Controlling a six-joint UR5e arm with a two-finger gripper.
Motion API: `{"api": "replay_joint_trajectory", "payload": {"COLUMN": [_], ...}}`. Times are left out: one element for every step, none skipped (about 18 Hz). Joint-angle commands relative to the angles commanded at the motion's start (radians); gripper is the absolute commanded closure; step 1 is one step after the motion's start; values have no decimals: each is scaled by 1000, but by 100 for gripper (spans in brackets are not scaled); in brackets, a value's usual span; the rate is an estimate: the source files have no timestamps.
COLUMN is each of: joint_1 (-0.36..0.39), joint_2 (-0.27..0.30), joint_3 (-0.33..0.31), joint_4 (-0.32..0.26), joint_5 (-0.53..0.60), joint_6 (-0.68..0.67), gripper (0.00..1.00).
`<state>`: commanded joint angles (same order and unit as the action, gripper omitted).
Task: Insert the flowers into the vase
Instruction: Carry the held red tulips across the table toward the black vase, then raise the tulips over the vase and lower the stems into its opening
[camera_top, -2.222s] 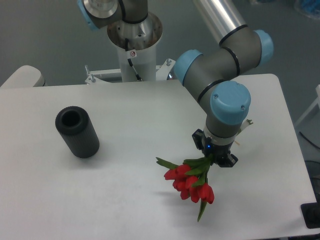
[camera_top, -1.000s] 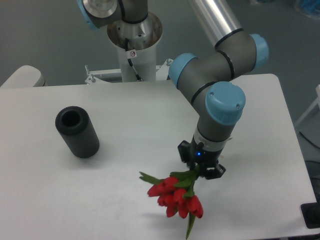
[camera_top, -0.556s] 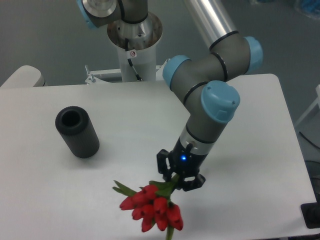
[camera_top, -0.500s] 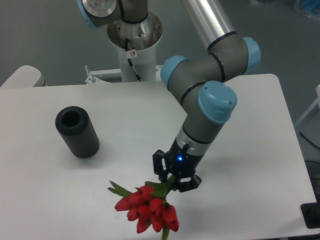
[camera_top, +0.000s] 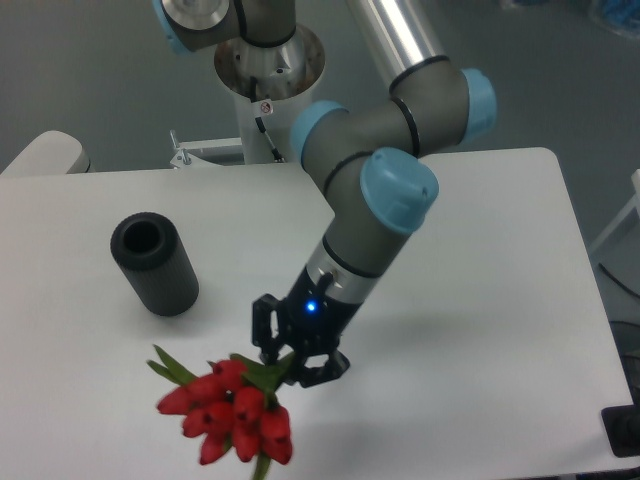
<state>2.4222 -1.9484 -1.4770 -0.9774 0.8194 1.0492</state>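
The flowers (camera_top: 228, 414), a bunch of red tulip buds with green leaves, hang in the air near the table's front edge, buds toward the camera. My gripper (camera_top: 292, 360) is shut on their green stems just behind the buds. The vase (camera_top: 154, 264), a matte black cylinder with a round open mouth, stands upright at the left of the table, up and to the left of the bunch and apart from it. The stems' lower ends are cut off by the bottom edge of the picture.
The white table (camera_top: 480, 300) has its front edge close under the flowers and its right edge at the far right. The arm's base column (camera_top: 265, 90) rises behind the table's back edge. A pale rounded object (camera_top: 45, 152) sits at the back left corner.
The arm has swung leftward with the flowers held, carrying them from the right front of the table to the middle front, closer to the vase. The vase has not moved.
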Motion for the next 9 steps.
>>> {"api": "replay_joint_trajectory", "payload": {"joint_1": [2,2,3,5,6,9,11,14,17], "joint_2": [24,32,40,52,72,97,117,140,160], "joint_3": [-35,-45,-57,-71,-91,-110,-138,-161,-184], "joint_4": [28,32,32,32,34,37,39,42,42], "joint_5": [-73,-129,-185,-236,-273,-298,-313,-322,-333], "joint_6": [8,9,12,15,21,26,28,31,37], "gripper": [100,100,100,100,100,100,100,100,100]}}
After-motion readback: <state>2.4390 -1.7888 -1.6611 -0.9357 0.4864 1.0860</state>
